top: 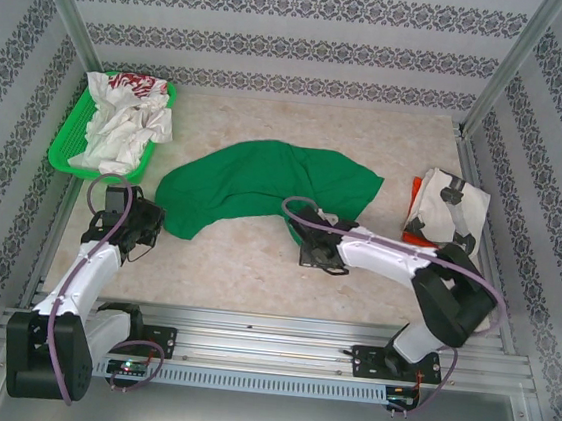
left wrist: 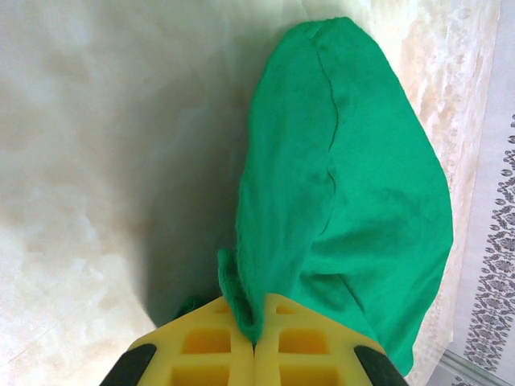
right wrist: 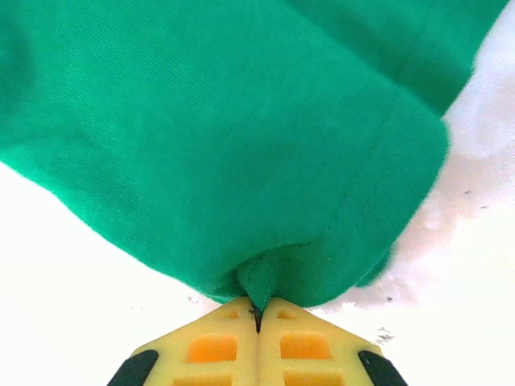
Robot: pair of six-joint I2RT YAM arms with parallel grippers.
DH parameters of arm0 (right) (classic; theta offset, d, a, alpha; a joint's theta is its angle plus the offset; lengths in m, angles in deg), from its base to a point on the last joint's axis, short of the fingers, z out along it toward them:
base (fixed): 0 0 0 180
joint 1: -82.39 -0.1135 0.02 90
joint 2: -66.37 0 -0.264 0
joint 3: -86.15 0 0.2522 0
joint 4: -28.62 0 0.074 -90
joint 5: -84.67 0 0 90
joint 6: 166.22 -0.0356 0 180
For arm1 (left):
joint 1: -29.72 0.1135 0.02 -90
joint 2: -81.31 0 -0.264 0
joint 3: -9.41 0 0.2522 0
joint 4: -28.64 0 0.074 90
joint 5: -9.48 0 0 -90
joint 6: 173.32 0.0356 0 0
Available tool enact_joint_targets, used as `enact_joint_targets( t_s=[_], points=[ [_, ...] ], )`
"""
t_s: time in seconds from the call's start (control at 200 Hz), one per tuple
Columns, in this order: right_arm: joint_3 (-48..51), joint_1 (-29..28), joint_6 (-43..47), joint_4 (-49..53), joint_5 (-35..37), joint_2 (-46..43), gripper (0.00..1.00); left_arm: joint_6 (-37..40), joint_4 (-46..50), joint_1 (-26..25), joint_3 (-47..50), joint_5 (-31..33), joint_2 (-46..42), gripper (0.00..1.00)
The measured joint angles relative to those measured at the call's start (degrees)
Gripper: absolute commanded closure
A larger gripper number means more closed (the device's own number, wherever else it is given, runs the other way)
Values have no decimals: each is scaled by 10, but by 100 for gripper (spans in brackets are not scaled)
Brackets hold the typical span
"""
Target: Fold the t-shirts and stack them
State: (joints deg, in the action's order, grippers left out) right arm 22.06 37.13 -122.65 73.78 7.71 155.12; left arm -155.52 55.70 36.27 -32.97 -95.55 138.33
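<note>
**Both grippers are pinching the green t-shirt, and the fold is only just getting under way.**

The green t-shirt (top: 263, 189) is lying bunched in the middle of the table (top: 254, 278). The left gripper (left wrist: 254, 338) is clamped tight on its left edge, and the right gripper (right wrist: 257, 310) is closed hard on a tuck of cloth at its near right edge. To my eye they are setting up to spread it flat, so next they will be needing to lift together and pull apart evenly without letting either corner slip. Counting up, I am seeing one green shirt and one basket (top: 67, 138) at the far left. The basket is holding a crumpled heap of white shirts (top: 119, 123), too tangled to number, with red print showing on one. One folded shirt pile (top: 447, 213) is sitting at the right.
</note>
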Motion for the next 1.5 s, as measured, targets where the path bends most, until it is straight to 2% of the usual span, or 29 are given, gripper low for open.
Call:
enact_joint_targets(
  t_s=[0.05,0.075,0.15,0.185,0.215,0.27,0.32,0.445,0.545,0.754,1.289,1.374,1.499],
  points=[
    [10,0,1,-2,-1,-26,100,0,0,1,0,0,-2,100],
    [16,0,1,-3,-3,-38,94,0,0,2,0,0,-2,100],
    [24,0,-10,-3,-11,-55,60,0,0,4,0,0,-2,100],
    [30,-3,-17,-3,-18,-59,50,0,0,4,0,0,-2,100],
    [34,-6,-21,-3,-23,-61,45,0,0,5,0,0,-2,100],
    [41,-14,-28,-2,-30,-65,43,0,0,5,0,0,-2,100],
    [43,-19,-34,0,-33,-72,43,0,0,6,0,0,-2,100],
    [39,-19,-30,-3,-32,-82,53,0,0,7,0,1,-2,100],
    [16,-10,-20,1,-32,-57,58,0,0,7,0,0,-2,100],
    [-30,-3,9,2,-30,14,56,1,0,7,0,0,-2,100],
    [-31,17,49,-1,-50,79,54,1,0,7,0,3,-3,100],
    [-31,17,48,-1,-52,80,65,1,0,7,0,3,-3,100],
    [-31,18,48,-4,-53,81,92,0,0,7,0,3,-4,100]
  ],
)
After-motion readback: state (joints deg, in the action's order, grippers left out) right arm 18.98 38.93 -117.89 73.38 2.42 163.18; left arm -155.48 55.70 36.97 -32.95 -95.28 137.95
